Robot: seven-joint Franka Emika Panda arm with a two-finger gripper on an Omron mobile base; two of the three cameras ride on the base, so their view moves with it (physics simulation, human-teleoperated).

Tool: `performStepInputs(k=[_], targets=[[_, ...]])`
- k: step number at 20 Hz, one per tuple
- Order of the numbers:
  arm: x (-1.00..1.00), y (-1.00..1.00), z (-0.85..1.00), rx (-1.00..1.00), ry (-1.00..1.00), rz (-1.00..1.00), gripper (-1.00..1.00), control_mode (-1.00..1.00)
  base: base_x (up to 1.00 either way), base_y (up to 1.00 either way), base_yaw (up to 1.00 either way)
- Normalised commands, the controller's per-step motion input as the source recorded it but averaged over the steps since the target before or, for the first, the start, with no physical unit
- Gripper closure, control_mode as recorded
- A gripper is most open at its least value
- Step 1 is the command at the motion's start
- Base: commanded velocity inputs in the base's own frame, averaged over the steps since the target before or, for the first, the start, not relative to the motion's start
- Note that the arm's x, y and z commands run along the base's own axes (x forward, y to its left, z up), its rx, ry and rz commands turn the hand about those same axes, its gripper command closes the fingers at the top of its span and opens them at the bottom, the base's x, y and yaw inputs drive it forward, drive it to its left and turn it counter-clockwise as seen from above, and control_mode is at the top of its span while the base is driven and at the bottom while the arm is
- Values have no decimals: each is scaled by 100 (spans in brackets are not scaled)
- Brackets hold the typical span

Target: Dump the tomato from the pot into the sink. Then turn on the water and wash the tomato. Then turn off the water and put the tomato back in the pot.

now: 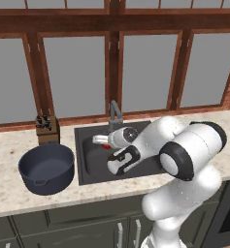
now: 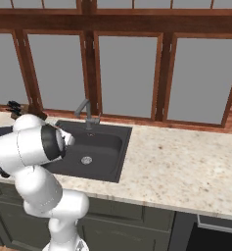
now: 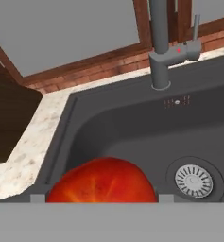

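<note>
My gripper [image 1: 103, 143] hangs over the left part of the black sink [image 1: 87, 167], shut on the red tomato [image 1: 106, 146], of which just a sliver shows past the hand. In the hand view the tomato [image 3: 102, 182] bulges up large between the two finger tips, held above the basin floor with the silver drain [image 3: 193, 181] to its right. The dark blue-grey pot [image 1: 46, 167] stands upright and empty on the counter left of the sink. In the right base view my own arm hides the hand, while the sink [image 2: 110, 144] and its drain [image 2: 86, 160] show.
The grey faucet [image 1: 115, 115] rises behind the basin, its base and lever [image 3: 177, 52] close ahead of the hand. A brown knife block [image 1: 47, 130] stands behind the pot. A long stretch of speckled counter [image 2: 186, 162] runs right of the sink, below the windows.
</note>
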Motion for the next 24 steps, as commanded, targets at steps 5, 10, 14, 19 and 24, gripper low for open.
performStepInputs(k=[5, 10, 14, 19, 24], targets=[[-6, 0, 100, 0, 14, 0, 100, -100, 0, 0, 0], [-16, 0, 100, 0, 16, 0, 100, -100, 0, 0, 0], [-31, 23, 76, 0, 14, 0, 100, -100, 0, 0, 0], [-34, 63, 39, 0, 10, 2, 100, -100, 0, 0, 0], [-32, 71, 15, 0, 12, 5, 100, -100, 0, 0, 0]])
